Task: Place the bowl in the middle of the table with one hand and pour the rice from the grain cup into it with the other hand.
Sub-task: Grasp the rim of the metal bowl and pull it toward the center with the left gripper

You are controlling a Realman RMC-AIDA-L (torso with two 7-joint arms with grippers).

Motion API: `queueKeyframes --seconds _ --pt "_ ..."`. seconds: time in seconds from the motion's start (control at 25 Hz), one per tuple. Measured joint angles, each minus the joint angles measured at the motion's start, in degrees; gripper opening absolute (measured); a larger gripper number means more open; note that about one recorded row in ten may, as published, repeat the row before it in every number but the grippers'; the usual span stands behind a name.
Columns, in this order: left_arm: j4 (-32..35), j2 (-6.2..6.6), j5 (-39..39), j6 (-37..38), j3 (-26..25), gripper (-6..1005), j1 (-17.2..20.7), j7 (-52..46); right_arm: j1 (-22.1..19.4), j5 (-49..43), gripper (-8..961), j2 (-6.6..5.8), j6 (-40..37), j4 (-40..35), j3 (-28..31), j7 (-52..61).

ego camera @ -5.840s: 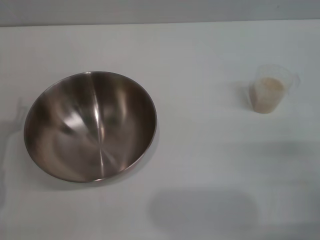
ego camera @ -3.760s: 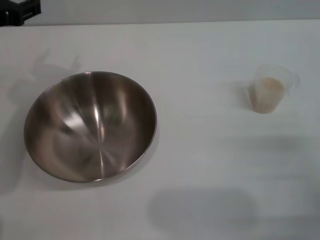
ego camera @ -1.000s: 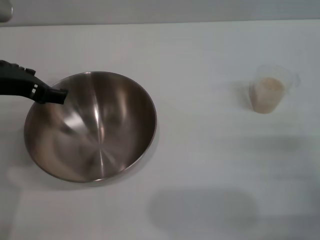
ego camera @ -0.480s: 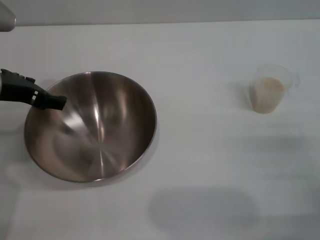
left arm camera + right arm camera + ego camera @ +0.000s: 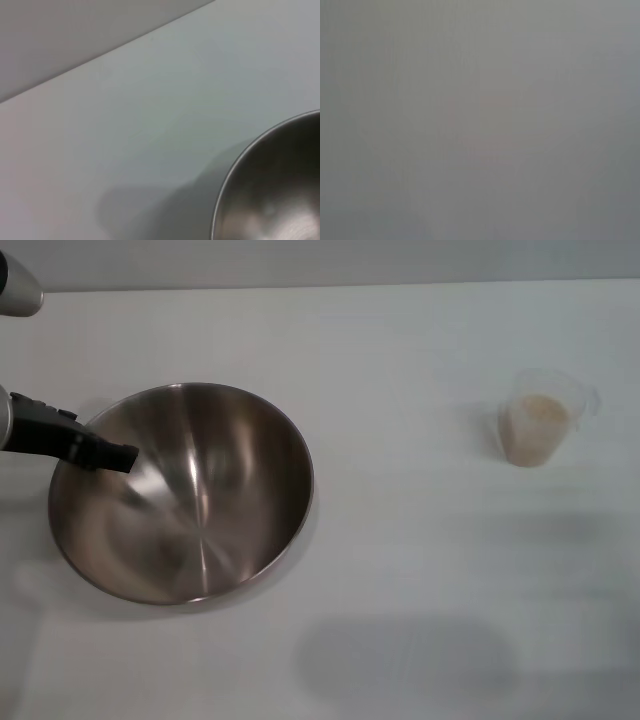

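Observation:
The steel bowl (image 5: 200, 500) stands on the left part of the white table (image 5: 400, 340). Its rim also shows in the left wrist view (image 5: 280, 190). My left gripper (image 5: 105, 454) reaches in from the left edge, its black tip over the bowl's left rim, just inside the bowl. The clear grain cup (image 5: 545, 415) stands upright far to the right, holding pale rice (image 5: 538, 425). My right gripper is out of view, and the right wrist view shows only plain grey.
A grey part of my left arm (image 5: 18, 285) shows at the far left corner. The table's far edge (image 5: 320, 284) runs along the back. A soft shadow (image 5: 405, 655) lies on the table near the front middle.
My left gripper came in from the left, reached the bowl's left rim, and in the last second shifted slightly toward me along it. Bowl and cup have not moved.

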Motion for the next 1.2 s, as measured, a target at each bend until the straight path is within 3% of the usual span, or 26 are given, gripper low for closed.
queueKeyframes --seconds 0.6,1.2 --pt "2.16 0.00 0.20 0.17 0.04 850 -0.90 0.15 -0.03 -0.04 834 0.00 0.00 0.00 0.00 0.00" --pt "2.12 0.18 -0.12 -0.32 -1.14 456 -2.08 0.32 -0.09 -0.14 834 0.00 -0.09 0.00 0.00 0.00"
